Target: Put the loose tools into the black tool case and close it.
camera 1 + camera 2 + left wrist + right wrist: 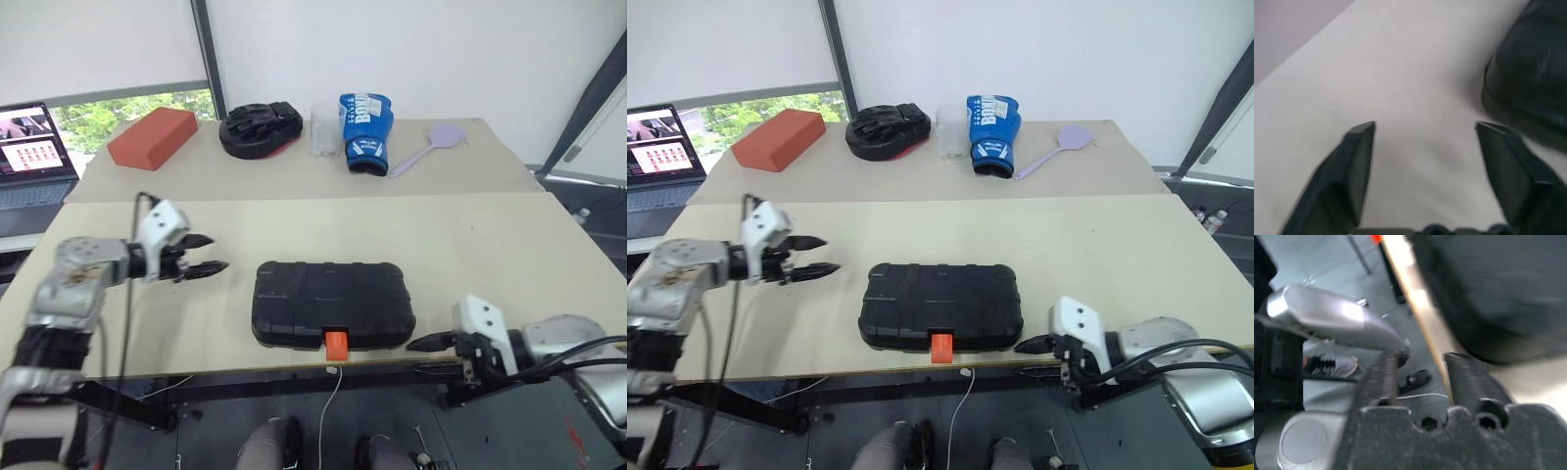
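Observation:
The black tool case (333, 299) lies closed on the near table, ribbed shell up, its orange latch (337, 345) hanging over the front edge. No loose tools are in view. My left gripper (217, 252) hovers just left of the case, pointing at its left end, open and empty; the case's corner (1533, 83) shows past its fingers. My right gripper (416, 357) is at the table's front edge, off the case's front right corner, pointing left. Its fingers (1469, 377) stand a little apart with nothing between them.
On the far table stand a red block (152, 137), a round black padded mitt (260, 130), a clear cup (324, 130), a blue boxing glove (365, 132) and a lilac paddle (436, 145). A laptop (34, 157) sits at the far left. A white cable (333, 401) hangs below the latch.

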